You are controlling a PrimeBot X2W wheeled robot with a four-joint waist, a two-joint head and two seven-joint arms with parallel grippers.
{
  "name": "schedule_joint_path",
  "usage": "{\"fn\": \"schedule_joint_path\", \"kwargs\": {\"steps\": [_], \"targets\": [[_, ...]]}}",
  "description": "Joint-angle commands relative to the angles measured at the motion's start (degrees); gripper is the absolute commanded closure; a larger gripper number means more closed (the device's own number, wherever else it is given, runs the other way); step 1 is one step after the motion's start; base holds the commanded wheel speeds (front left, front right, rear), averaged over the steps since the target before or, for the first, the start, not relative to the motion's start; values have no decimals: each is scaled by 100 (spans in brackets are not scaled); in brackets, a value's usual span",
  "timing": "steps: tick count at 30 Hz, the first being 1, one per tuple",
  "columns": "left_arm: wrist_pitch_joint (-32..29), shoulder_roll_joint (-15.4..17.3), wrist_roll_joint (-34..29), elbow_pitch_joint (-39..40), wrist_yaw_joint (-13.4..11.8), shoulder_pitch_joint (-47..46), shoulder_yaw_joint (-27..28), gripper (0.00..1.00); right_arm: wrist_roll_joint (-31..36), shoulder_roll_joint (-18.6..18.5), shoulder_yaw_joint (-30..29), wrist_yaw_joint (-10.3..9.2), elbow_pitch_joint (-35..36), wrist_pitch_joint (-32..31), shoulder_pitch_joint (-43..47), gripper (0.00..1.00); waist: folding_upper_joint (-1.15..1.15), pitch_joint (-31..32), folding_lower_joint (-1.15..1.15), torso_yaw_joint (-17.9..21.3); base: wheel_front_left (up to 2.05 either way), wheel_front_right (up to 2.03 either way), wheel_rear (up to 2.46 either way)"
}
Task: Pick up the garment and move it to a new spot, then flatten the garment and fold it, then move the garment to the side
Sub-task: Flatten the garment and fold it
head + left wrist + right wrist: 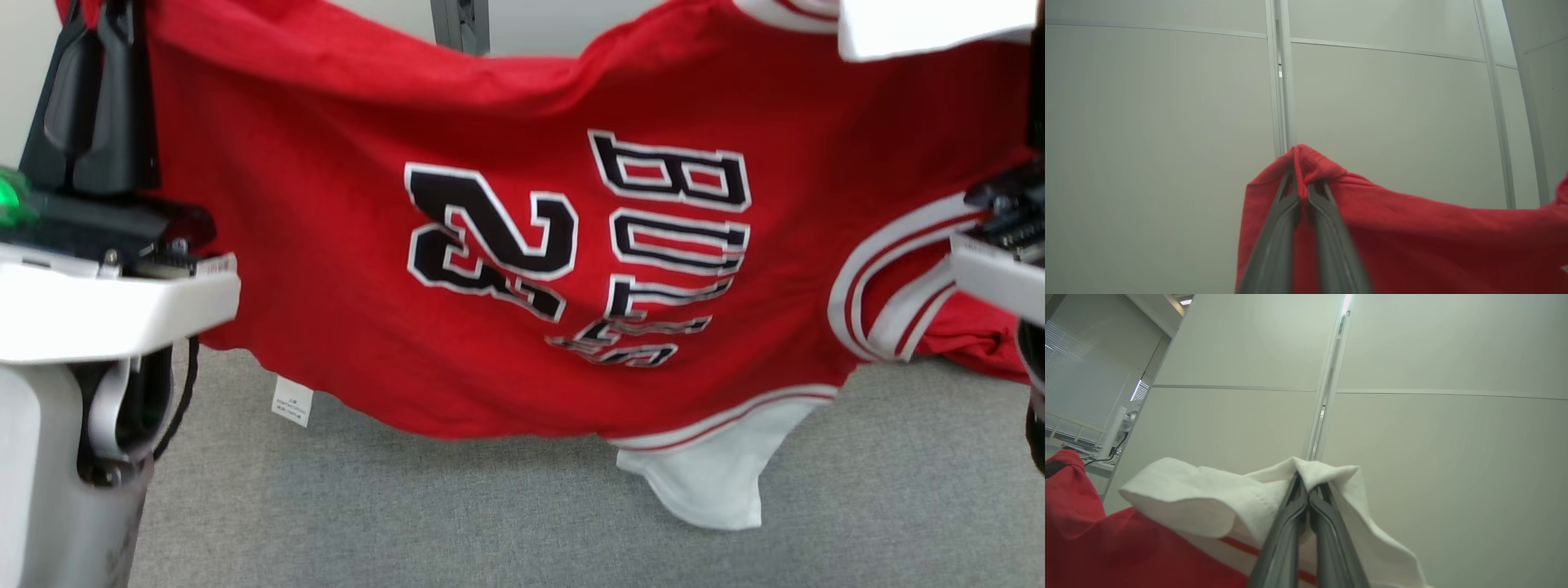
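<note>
The garment [343, 269] is a red basketball jersey with black and white lettering, white trim and white sleeves. It hangs stretched between both arms above the grey surface [457, 514], its lower edge sagging toward it. My left gripper [1303, 185] is shut on a red corner of the garment [1412, 241], fingers pointing up at the wall. My right gripper [1308, 489] is shut on a white sleeve edge of the garment [1216, 494]. In the head view the left fingers [90, 90] rise dark at the upper left.
Pale wall panels with a metal seam [1282, 81] stand behind the garment. A window with blinds [1081, 367] and a desk with cables are off to one side. A white label [291, 402] dangles from the hem.
</note>
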State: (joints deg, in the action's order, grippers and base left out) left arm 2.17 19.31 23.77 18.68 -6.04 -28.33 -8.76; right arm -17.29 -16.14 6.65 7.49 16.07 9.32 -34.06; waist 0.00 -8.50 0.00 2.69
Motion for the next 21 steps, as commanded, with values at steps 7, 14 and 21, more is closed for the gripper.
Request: {"fn": "schedule_joint_path", "kwargs": {"steps": [7,14,21], "targets": [[153,-98,65,-1303,409,-1412,-199,100,-368,-236,387,0,-1686,143,-1474,100,0,-453,0,-48,0,0,0],[749,-371,-153,-3542,806,-3239,-461,100,-439,-271,1019,0,-3789,443,-3432,100,0,-855,0,-134,0,0,0],[774,-591,-173,-5859,1025,-4723,-629,100,-444,180,1407,0,-5838,528,-4888,100,0,-1075,0,-116,0,0,0]]}}
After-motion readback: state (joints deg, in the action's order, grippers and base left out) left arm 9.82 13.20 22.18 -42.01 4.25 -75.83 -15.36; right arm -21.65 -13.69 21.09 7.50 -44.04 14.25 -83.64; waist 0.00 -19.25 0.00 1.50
